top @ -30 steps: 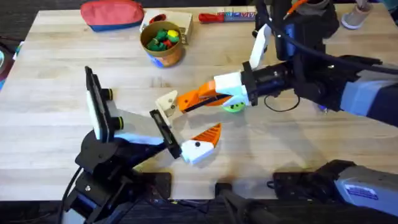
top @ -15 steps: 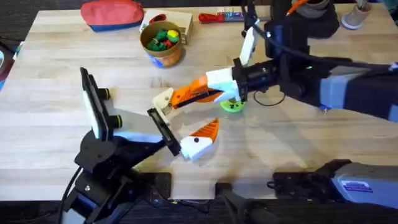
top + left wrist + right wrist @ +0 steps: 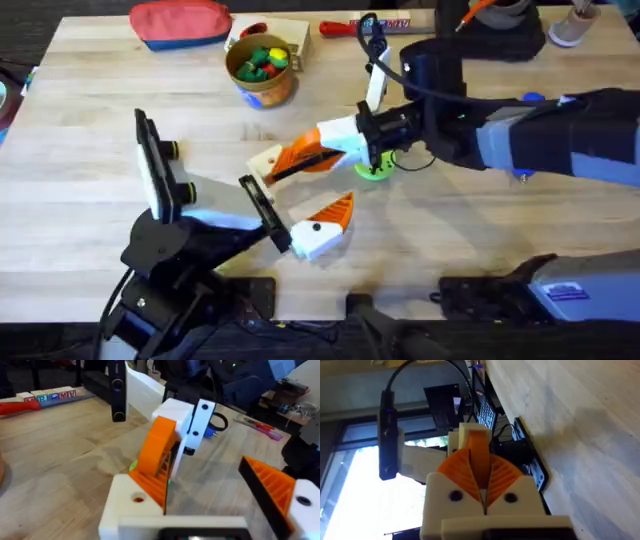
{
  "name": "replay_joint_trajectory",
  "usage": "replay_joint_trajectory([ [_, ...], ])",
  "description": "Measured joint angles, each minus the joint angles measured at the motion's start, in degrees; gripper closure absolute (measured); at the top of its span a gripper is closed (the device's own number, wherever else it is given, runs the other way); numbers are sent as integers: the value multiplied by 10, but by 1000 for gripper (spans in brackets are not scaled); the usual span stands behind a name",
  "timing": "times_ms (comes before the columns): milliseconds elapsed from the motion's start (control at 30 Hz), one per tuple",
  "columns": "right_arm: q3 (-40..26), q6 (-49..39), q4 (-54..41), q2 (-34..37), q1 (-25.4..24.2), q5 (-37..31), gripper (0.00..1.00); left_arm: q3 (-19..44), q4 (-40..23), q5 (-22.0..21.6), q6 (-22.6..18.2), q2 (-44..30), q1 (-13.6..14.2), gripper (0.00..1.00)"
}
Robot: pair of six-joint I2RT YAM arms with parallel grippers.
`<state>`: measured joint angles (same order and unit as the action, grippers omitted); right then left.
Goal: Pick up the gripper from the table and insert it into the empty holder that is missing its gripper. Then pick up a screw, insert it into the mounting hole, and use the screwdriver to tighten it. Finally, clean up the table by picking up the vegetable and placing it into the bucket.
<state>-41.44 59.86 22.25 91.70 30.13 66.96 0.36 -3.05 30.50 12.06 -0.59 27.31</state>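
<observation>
My right gripper (image 3: 298, 160) reaches in from the right, its orange pads shut on the small orange gripper (image 3: 156, 460), also seen at the gripper (image 3: 477, 441). The wedge's tip rests against the plain white holder (image 3: 266, 164), one finger of my left gripper (image 3: 302, 190), which stands open. The holder (image 3: 125, 510) shows a mounting hole on its face. The left arm's other finger (image 3: 332, 214) carries its own orange pad. A green dish of dark screws lies under the right wrist. The tan bucket (image 3: 262, 82) stands at the back. The screwdriver is hidden.
A red zip pouch (image 3: 180, 22) lies at the back left. A red-handled tool (image 3: 343, 28) and letter blocks (image 3: 388, 22) lie along the far edge. The bucket holds several coloured pieces. A black cable loop (image 3: 436, 160) lies under the right arm.
My right gripper has moved left with the orange wedge, bringing its tip up to the white holder. The left arm has barely moved.
</observation>
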Motion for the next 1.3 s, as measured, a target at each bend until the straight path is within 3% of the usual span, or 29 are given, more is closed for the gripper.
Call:
replay_joint_trajectory([
  [500,-12,3,7,3,26,-57,998,0,-1,-22,6,-1,-4,65],
  [1300,-17,-33,11,13,36,-69,998,0,-2,-5,19,-2,-10,65],
])
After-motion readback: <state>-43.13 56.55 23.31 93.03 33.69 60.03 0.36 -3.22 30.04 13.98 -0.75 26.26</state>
